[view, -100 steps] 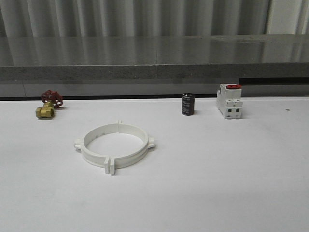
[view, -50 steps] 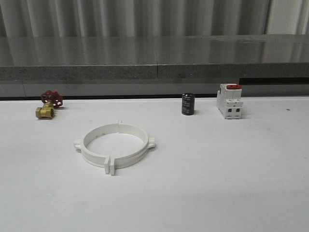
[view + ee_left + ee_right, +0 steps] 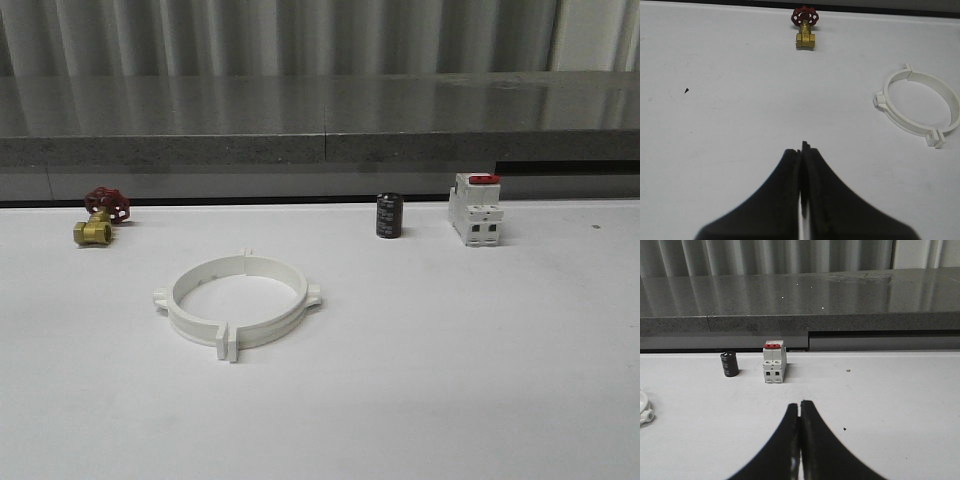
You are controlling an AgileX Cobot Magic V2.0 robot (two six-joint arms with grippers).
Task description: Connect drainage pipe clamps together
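Your 2 pipe clamps (image 3: 238, 303) already sit as 1 ring; left gripper (image 3: 801, 155) and right gripper (image 3: 800, 410) are closed, empty. A careless nudge could separate them.

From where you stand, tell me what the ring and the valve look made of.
Drainage pipe clamps: white, matte, moulded tabs and ears, most likely plastic. Valve: shiny yellow body, probably brass; the handwheel looks like red-painted metal, though that is less certain.
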